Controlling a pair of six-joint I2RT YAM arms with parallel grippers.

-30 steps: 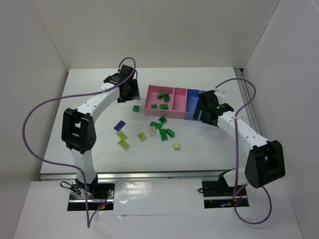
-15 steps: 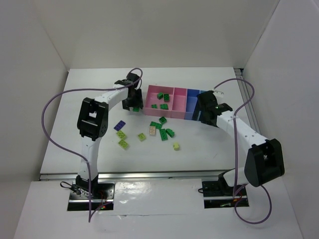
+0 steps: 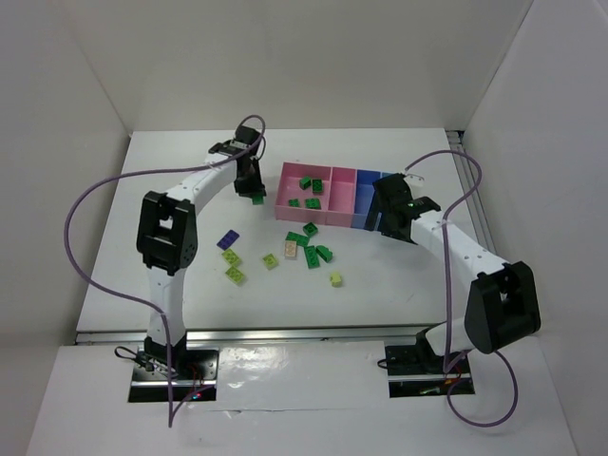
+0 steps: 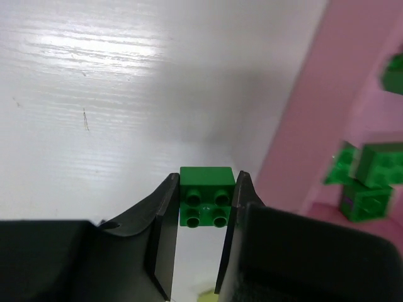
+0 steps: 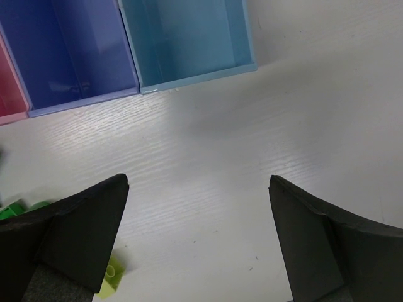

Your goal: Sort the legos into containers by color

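My left gripper [image 3: 255,192] is shut on a dark green lego [image 4: 207,196], just left of the large pink container [image 3: 306,215]. In the left wrist view the brick sits studs-up between both fingertips, beside the pink wall [image 4: 315,126]. Several dark green legos [image 3: 313,202] lie inside that pink bin. More legos are scattered on the table in front: dark green [image 3: 313,255], yellow-green [image 3: 236,275], purple [image 3: 228,239], beige [image 3: 291,250]. My right gripper [image 5: 198,182] hangs open and empty over bare table, in front of the blue [image 5: 69,50] and light blue [image 5: 189,38] bins.
A narrower pink bin [image 3: 342,180] sits between the large pink and blue ones. A yellow-green brick [image 5: 111,280] lies by my right gripper's left finger. White walls enclose the table on three sides. Purple cables loop above both arms.
My left gripper moved onto the dark green lego lying left of the pink bin and shut on it. The brick now sits between the fingertips. The right arm stayed still.
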